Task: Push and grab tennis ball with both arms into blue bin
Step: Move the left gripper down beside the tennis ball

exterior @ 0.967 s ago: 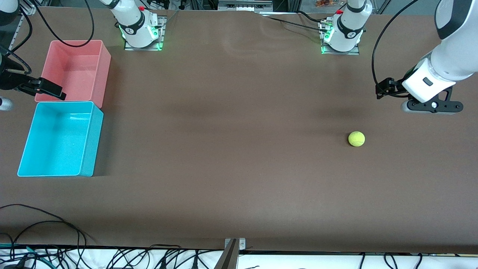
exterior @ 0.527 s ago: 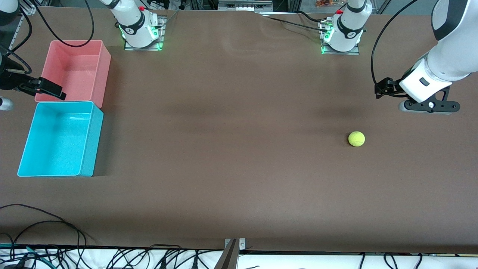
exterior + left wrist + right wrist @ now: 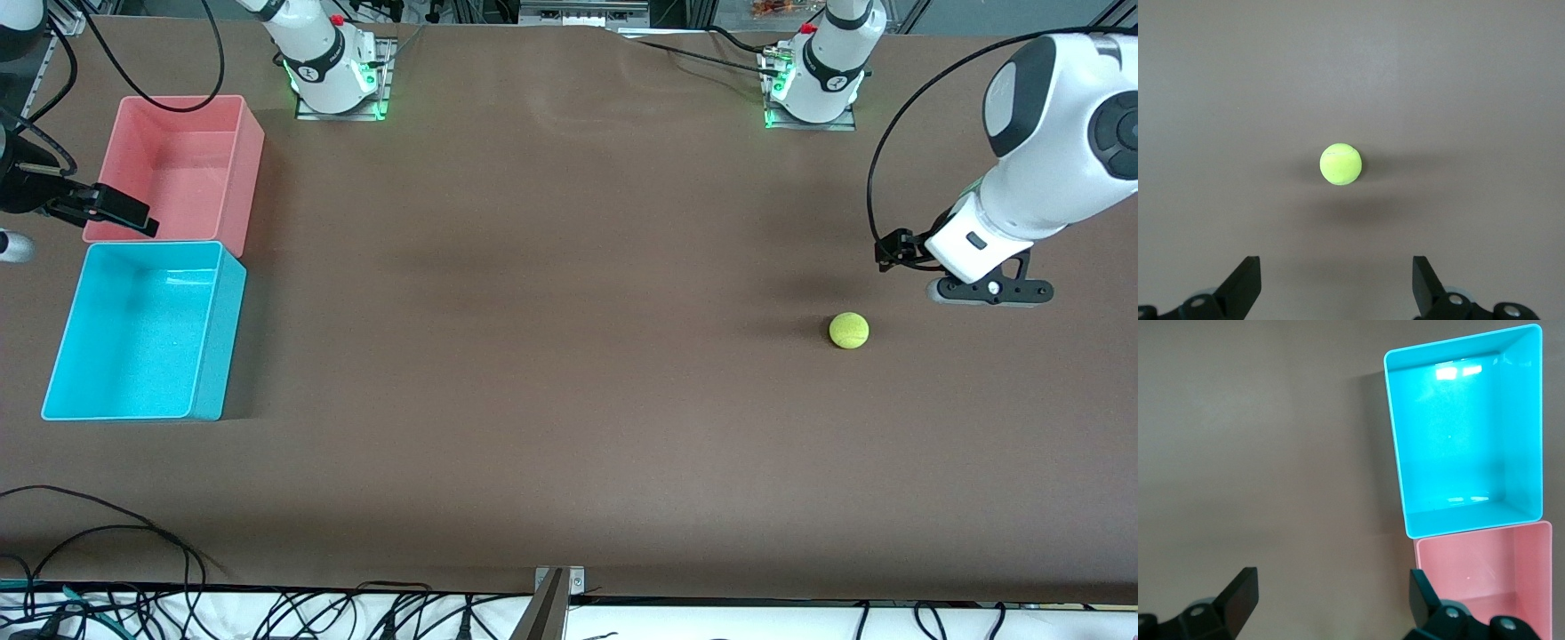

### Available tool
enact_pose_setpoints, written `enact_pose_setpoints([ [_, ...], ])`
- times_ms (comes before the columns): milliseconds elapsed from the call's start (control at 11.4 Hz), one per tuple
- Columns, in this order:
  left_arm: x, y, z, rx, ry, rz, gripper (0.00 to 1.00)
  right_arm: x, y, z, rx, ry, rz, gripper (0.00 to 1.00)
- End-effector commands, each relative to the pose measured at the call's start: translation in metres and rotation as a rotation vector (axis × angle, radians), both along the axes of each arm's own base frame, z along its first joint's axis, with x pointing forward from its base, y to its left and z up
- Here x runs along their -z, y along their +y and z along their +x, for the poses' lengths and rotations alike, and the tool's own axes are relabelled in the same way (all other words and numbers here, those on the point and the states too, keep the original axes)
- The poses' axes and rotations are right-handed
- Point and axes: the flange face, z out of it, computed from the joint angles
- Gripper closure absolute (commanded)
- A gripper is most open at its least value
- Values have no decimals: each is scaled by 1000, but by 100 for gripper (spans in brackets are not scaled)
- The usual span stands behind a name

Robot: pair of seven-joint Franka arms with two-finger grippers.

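Observation:
The tennis ball (image 3: 849,330) lies on the brown table toward the left arm's end; it also shows in the left wrist view (image 3: 1341,165), ahead of the fingers. My left gripper (image 3: 989,291) hangs open and empty over the bare table, beside the ball and apart from it; its fingers (image 3: 1245,285) stand wide. The blue bin (image 3: 133,338) stands empty at the right arm's end and shows in the right wrist view (image 3: 1465,433). My right gripper (image 3: 7,247) is open and empty (image 3: 1331,593), high over the table beside the bins.
A pink bin (image 3: 178,160) stands empty against the blue bin, farther from the front camera, and shows in the right wrist view (image 3: 1485,580). Both arm bases (image 3: 338,76) stand along the table's back edge. Loose cables (image 3: 107,533) lie at the front edge.
My left gripper has swung down and closer to the tennis ball. The ball, the bins and the right arm have not moved.

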Motion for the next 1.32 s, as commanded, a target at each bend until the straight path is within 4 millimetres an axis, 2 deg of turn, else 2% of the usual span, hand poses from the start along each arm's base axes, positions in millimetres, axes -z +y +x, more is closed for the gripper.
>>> enact_pose_setpoints([
  [0,30,9,7,5,-11,20,0,-6,1,1,-7,3,-9,0],
  [176,63,17,9,-7,-23,22,0,-6,1,1,-5,3,-9,0],
  [352,92,15,8,0,-32,21,0,-6,1,1,-4,3,-9,0],
  [791,140,11,0,-42,-54,11,0,-3,1,2,-4,8,-9,0],
  [879,145,12,1,-29,-58,10,0,-3,1,2,-7,6,-9,0],
  [1231,188,16,7,-48,-50,14,0,-3,1,2,-4,7,-9,0],
])
